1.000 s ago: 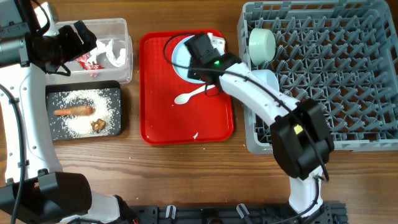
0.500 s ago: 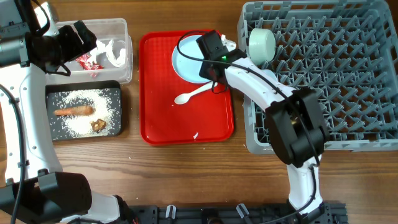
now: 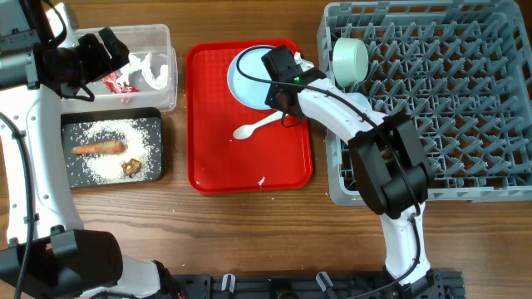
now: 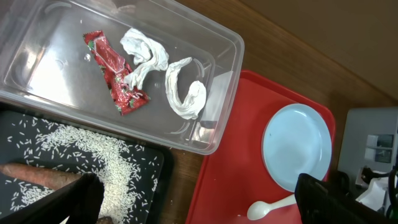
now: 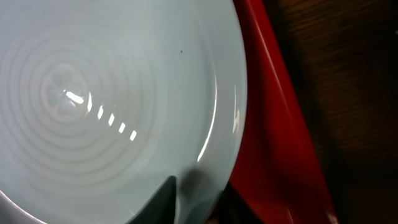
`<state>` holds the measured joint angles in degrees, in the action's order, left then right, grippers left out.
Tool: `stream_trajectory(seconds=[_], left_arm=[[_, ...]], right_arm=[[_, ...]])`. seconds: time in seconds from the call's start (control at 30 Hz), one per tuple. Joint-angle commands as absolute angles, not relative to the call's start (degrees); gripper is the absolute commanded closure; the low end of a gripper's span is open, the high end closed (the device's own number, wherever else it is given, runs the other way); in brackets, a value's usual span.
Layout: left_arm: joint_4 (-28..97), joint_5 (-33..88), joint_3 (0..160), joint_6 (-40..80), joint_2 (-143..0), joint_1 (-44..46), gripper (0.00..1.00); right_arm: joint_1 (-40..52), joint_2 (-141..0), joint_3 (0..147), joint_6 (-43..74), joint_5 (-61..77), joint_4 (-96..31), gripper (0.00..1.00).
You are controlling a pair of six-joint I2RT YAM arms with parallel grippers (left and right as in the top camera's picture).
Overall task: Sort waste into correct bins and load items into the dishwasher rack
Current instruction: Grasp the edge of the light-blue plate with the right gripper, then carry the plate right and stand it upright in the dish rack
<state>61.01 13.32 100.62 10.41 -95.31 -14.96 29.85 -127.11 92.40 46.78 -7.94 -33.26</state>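
Red tray lies at the middle of the bench in the overhead view. It carries the plate at its far end and the spoon just nearer, the two apart. The right hand sits over the plate's right rim. To the right stands the rack, with a cup on its side near the far left corner. At the left, the tub holds the wrapper and the paper, and the left hand hangs above its left part. Just nearer, the black tray holds the rice, the carrot and the lump.

From the left wrist, the wrapper and the paper lie side by side on the tub floor, touching at one end. The rice and the carrot show below in the black tray. The left hand's dark fingers stand spread wide at the bottom edge, released, with nothing between them.

From the right wrist, the plate fills most of the view, its rim lying inside the red tray's raised edge. Two black fingers stand either side of the rim at the bottom. I cannot tell whether this hand is clenched on the plate or merely around it.
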Motion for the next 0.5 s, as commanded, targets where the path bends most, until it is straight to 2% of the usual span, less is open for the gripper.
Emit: stream_trajectory(seconds=[0.0, 0.03, 0.2, 0.47], left_arm=[[60.9, 13.4, 100.9, 10.9, -95.6, -15.2, 0.0], [60.9, 13.4, 100.9, 10.9, -95.6, -15.2, 0.0], [60.9, 13.4, 100.9, 10.9, -95.6, -15.2, 0.0], [60.9, 13.4, 100.9, 10.9, -95.6, -15.2, 0.0]], right_arm=[[30.0, -129.8, 92.3, 48.1, -6.9, -32.8, 0.92], [30.0, -129.8, 92.3, 48.0, -6.5, -32.6, 0.96], [30.0, -129.7, 92.4, 46.4, -4.6, -32.1, 0.96], [30.0, -123.5, 95.8, 26.8, 1.0, -30.9, 0.96]])
